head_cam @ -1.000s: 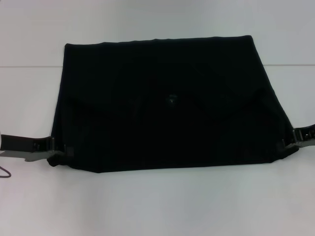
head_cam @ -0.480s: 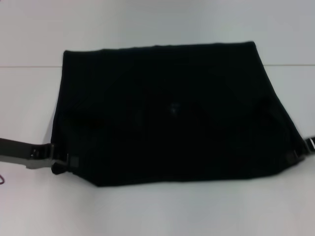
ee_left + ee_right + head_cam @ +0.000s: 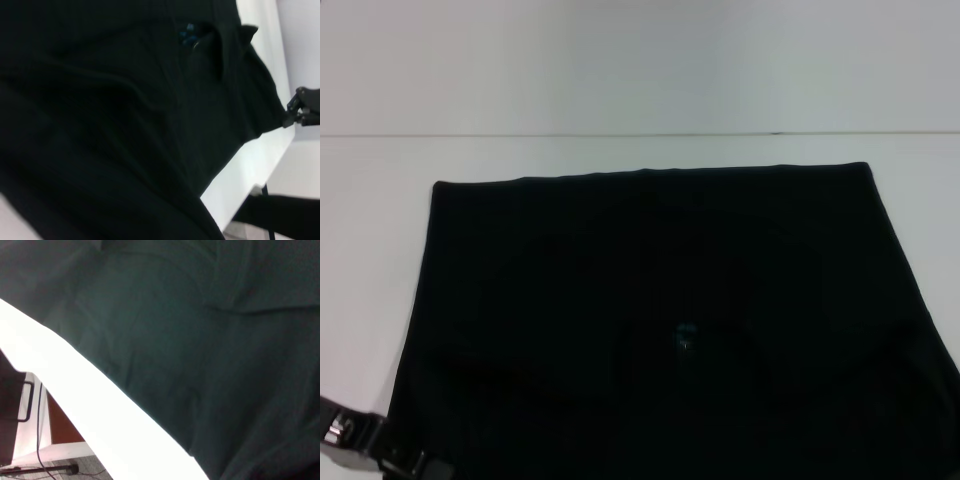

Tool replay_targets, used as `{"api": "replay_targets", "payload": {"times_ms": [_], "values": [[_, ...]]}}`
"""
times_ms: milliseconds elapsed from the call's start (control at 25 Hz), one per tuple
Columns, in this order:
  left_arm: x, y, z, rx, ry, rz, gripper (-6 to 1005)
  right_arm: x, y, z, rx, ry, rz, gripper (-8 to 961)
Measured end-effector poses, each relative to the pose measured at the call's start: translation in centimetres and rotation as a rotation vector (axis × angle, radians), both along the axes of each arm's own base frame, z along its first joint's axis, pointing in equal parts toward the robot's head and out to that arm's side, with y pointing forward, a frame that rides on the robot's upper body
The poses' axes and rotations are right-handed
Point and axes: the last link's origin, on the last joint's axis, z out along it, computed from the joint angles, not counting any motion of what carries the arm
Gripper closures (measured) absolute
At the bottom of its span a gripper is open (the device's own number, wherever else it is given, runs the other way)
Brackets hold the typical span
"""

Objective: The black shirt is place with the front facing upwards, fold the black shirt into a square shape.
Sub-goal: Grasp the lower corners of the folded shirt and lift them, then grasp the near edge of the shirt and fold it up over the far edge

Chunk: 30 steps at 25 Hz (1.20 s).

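Since a second ago, the black shirt (image 3: 660,330) has slid toward the robot, and its far edge now lies well below the table's (image 3: 640,70) seam line in the head view. It fills the lower part of that view and runs off the near edge. A small blue neck label (image 3: 686,338) shows near its middle. The left claw (image 3: 405,462) sits at the shirt's near left corner; it grips the cloth.

The left wrist view is filled with dark rumpled cloth, with the right claw (image 3: 292,114) farther off, pinching the shirt's far corner above the table.

The right wrist view shows shirt cloth and the white table edge, with the floor and a cable beyond.
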Motion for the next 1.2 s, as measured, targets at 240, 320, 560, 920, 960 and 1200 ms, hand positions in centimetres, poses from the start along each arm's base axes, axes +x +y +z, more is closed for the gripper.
{"api": "replay_targets", "payload": {"times_ms": [240,320,560,920,960,1200], "values": [[0.6,1.5,-0.2,0.059,0.003,-0.021,971,0.1,1.1,-0.7,0.094,0.047,-0.003,896],[0.8,2.6,0.0,0.128,-0.002,-0.017,971,-0.1,1.8,-0.4,0.16,0.094,-0.025,893],[0.0,6.8,1.1,0.456,-0.018,0.115,971,-0.3,5.4,1.1,0.495,0.22,-0.143,883],[-1.9,9.5,-0.2,0.778,-0.043,0.278,971,-0.6,9.7,-1.2,0.852,0.344,-0.271,869],[-2.0,9.6,-0.4,0.797,-0.039,0.282,971,-0.6,9.9,-1.5,0.873,0.346,-0.272,867],[-2.1,10.7,-0.5,0.91,-0.044,0.299,972,-1.2,10.9,-1.7,0.961,0.387,-0.261,857]]}}
